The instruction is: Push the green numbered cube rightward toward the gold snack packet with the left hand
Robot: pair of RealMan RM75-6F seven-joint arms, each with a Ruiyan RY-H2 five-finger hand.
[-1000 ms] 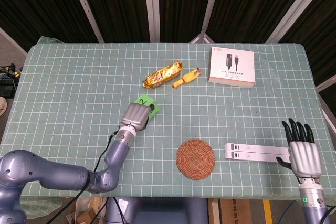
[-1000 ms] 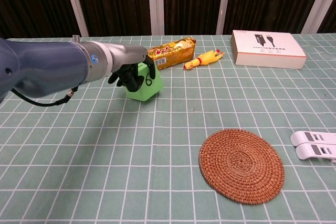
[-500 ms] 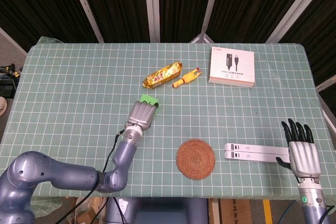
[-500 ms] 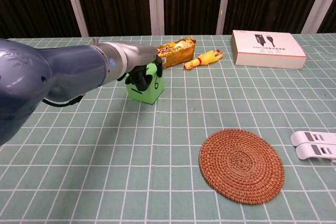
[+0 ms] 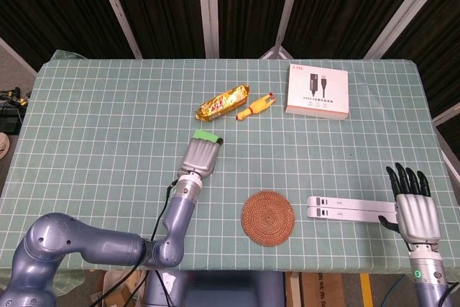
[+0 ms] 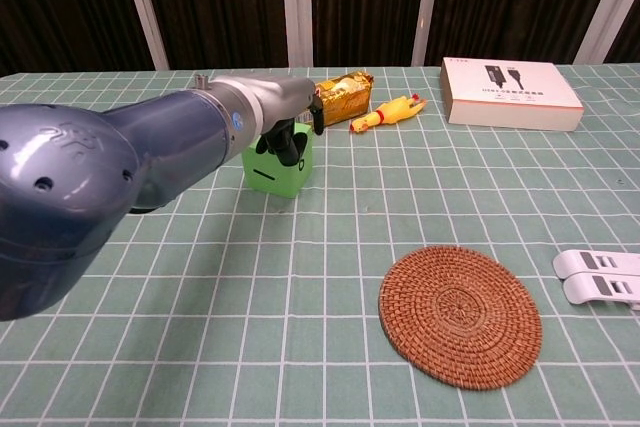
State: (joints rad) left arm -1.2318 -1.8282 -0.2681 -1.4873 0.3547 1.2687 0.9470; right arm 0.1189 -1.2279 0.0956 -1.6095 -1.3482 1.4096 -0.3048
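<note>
The green numbered cube (image 6: 272, 165) stands left of centre; in the head view only its far edge (image 5: 207, 136) shows past my left hand (image 5: 200, 155). That hand lies over the cube's top, dark fingers (image 6: 292, 140) draped down its right front face and touching it. The gold snack packet (image 5: 223, 103) lies just beyond, up and to the right, and its near end (image 6: 344, 95) is close to the hand. My right hand (image 5: 415, 207) hovers at the front right table edge, fingers straight and apart, holding nothing.
A yellow rubber chicken toy (image 5: 256, 107) lies right of the packet. A white cable box (image 5: 318, 90) sits at the back right. A woven round coaster (image 5: 267, 218) and two white strips (image 5: 351, 208) lie near the front.
My left hand has slid rightward over the green cube, which turned slightly. The right hand has not moved.
</note>
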